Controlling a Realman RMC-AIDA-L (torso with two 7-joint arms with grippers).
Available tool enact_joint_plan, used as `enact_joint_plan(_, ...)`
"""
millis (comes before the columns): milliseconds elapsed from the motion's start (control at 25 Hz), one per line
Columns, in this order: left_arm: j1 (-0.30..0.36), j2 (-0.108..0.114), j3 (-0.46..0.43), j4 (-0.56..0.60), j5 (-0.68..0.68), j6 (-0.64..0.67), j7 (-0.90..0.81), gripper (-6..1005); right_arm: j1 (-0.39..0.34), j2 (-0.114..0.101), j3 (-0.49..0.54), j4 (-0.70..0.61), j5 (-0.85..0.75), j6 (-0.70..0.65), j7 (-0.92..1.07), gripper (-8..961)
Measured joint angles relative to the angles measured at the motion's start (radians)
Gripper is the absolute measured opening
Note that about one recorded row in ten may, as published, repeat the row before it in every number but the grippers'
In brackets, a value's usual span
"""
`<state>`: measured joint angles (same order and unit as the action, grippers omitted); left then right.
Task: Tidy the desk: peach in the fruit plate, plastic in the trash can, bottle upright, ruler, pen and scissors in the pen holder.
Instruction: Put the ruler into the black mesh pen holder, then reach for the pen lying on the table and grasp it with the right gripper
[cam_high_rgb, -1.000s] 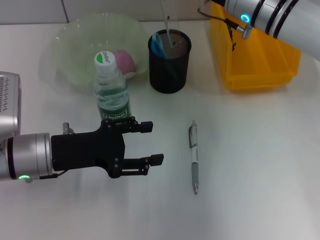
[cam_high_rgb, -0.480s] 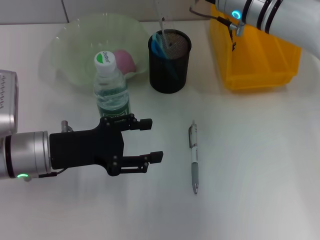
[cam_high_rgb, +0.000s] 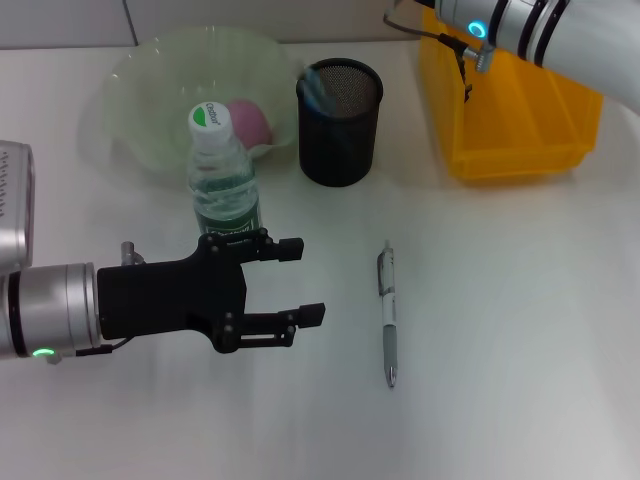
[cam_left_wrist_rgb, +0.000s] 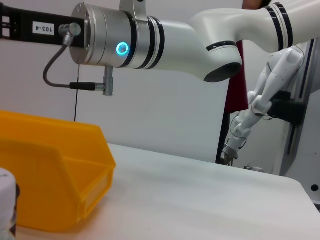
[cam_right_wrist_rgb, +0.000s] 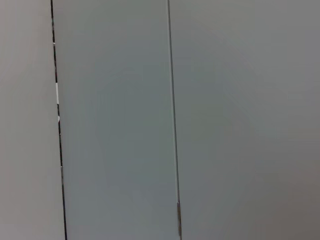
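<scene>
A silver pen (cam_high_rgb: 388, 312) lies on the white table, to the right of my left gripper (cam_high_rgb: 305, 280), which hovers open and empty. Just behind that gripper the bottle (cam_high_rgb: 222, 175) stands upright with its green-and-white cap on. The pink peach (cam_high_rgb: 251, 121) rests in the pale green fruit plate (cam_high_rgb: 150, 90). The black mesh pen holder (cam_high_rgb: 340, 125) has something blue (cam_high_rgb: 318, 86) at its rim. Ruler, scissors and plastic are not visible as such. My right arm (cam_high_rgb: 520, 25) reaches in at the top right, with its gripper out of view.
A yellow bin (cam_high_rgb: 510, 115) stands at the back right under the right arm, and the left wrist view shows the yellow bin (cam_left_wrist_rgb: 50, 175) below the right arm (cam_left_wrist_rgb: 165, 40). The right wrist view shows only a grey panelled wall.
The clear strip that stood up out of the pen holder no longer shows above its rim. My right arm has barely moved. The left gripper has barely moved.
</scene>
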<state>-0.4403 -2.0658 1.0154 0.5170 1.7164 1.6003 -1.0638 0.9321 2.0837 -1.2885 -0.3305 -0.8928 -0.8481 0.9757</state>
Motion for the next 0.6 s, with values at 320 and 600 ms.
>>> enact_joint_plan(320, 0.0, 0.0, -0.01, 0.0, 0.0, 0.018, -0.001, 773, -0.082, -0.014, -0.032, -0.157, -0.189, -0.011, 0.244, 520)
enact_joint_plan(600, 0.003, 0.001, -0.016, 0.0, 0.0, 0.024, -0.012, 773, -0.264, -0.015, 0.002, -0.634, -0.901, -0.154, 0.886, 622)
